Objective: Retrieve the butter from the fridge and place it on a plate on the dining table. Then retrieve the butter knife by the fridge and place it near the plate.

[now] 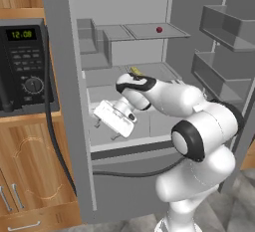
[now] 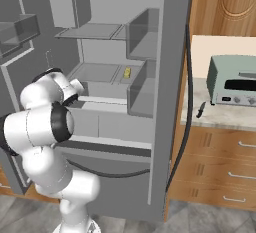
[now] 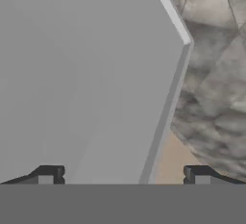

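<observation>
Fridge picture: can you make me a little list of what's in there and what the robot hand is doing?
fridge: doors open, shelves showing
butter: small yellow stick lying on a middle shelf
red ball: on the top shelf, towards the back
gripper: in front of the fridge, below the butter's shelf, fingers wide apart, holding nothing
butter knife: dark, on the counter right of the fridge, in front of the toaster oven
microwave: black, left of the fridge
</observation>
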Controlling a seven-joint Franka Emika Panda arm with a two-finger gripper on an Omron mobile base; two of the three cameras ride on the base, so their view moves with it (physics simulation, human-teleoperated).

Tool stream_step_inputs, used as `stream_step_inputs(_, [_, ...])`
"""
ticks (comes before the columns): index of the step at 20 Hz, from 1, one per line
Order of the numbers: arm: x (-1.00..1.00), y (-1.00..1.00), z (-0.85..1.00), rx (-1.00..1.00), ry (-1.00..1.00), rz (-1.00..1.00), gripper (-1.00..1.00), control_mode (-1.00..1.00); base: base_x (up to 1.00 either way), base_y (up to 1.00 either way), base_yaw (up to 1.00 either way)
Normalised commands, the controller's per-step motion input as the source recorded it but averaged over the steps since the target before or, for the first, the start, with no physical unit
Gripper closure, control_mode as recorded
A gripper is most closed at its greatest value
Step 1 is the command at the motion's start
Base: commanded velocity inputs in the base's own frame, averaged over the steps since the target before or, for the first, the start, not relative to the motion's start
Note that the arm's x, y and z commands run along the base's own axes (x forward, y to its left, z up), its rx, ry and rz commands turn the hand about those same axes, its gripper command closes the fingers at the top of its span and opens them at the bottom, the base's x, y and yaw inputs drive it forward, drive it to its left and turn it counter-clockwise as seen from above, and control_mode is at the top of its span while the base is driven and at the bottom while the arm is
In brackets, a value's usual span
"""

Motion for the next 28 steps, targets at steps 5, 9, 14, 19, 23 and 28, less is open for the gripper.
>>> stream_step_inputs(5, [0.0,-0.77,-0.22,-0.43,-0.29,0.0,-1.0,-1.0,0.0,0.0,0.0])
stream_step_inputs(9, [0.0,-0.6,-0.2,-0.56,-0.36,0.04,-1.0,-1.0,0.0,0.0,0.0])
stream_step_inputs(14, [-0.01,-0.8,-0.11,-0.57,-0.42,0.11,-1.0,-1.0,0.0,0.0,0.0])
stream_step_inputs(19, [-0.3,-0.92,0.16,-0.27,-0.33,0.17,-1.0,-1.0,0.0,0.0,0.0])
stream_step_inputs(23, [-0.73,-0.66,0.43,0.0,-0.21,0.36,-1.0,-1.0,0.0,0.0,0.0])
stream_step_inputs(28, [-0.68,-0.32,0.61,-0.05,-0.05,0.3,-1.0,-1.0,0.0,0.0,0.0])
